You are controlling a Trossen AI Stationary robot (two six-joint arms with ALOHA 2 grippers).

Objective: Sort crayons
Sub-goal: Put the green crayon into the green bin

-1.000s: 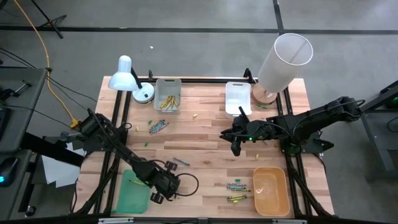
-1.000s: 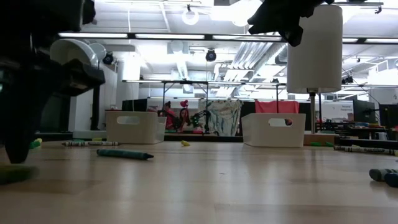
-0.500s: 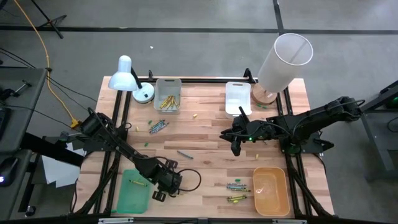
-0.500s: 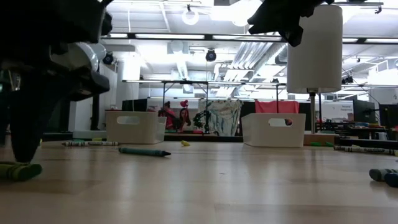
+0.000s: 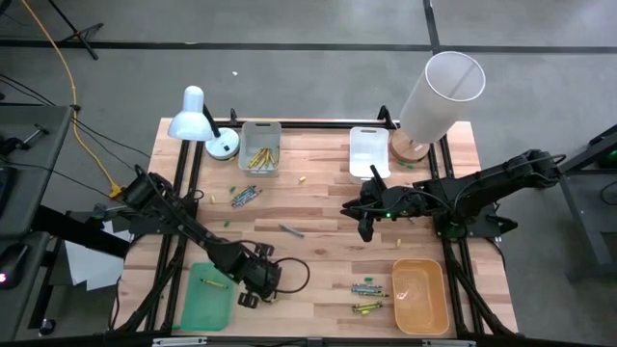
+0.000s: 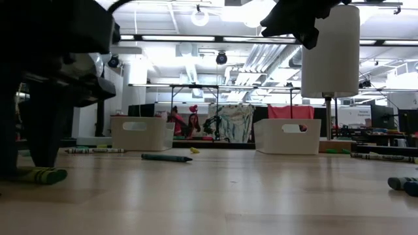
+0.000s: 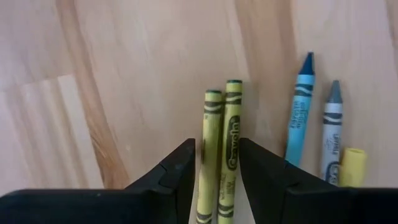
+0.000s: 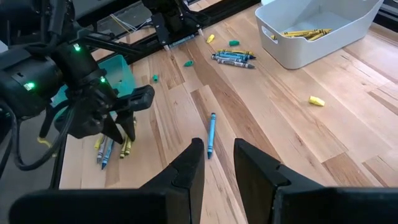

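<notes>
Two yellow crayons [image 7: 221, 149] lie side by side between the fingers of my left gripper [image 7: 216, 146], which points steeply down near the table's near left [image 5: 249, 289], beside the green tray [image 5: 205, 297]. A blue crayon [image 7: 300, 112], a grey one [image 7: 331, 134] and a yellow stub [image 7: 351, 167] lie next to them. A lone teal crayon [image 5: 291, 229] lies mid-table. My right gripper [image 5: 364, 226] hangs open above the middle of the table, with nothing between its fingers [image 8: 186, 168]. My left gripper has its two fingers part open around the two yellow crayons, at the end nearest the wrist [image 7: 217, 186]. The fingers come steeply from above. The crayons reach out ahead of the fingertips, and a yellow-green end [image 6: 44, 175] rests on the tabletop.
A white tray [image 5: 260, 162] with yellow crayons and an empty white tray [image 5: 368, 152] stand at the far edge, between a desk lamp [image 5: 198, 116] and a tall white shade [image 5: 439, 92]. An orange tray [image 5: 419, 294] stands near right, with crayon clusters [image 5: 366, 287] [image 5: 245, 196].
The lone teal crayon has slid over the table toward the far right, away from my left gripper. My left gripper has rolled a little about its own axis over the yellow crayons. My right arm has kept still.
</notes>
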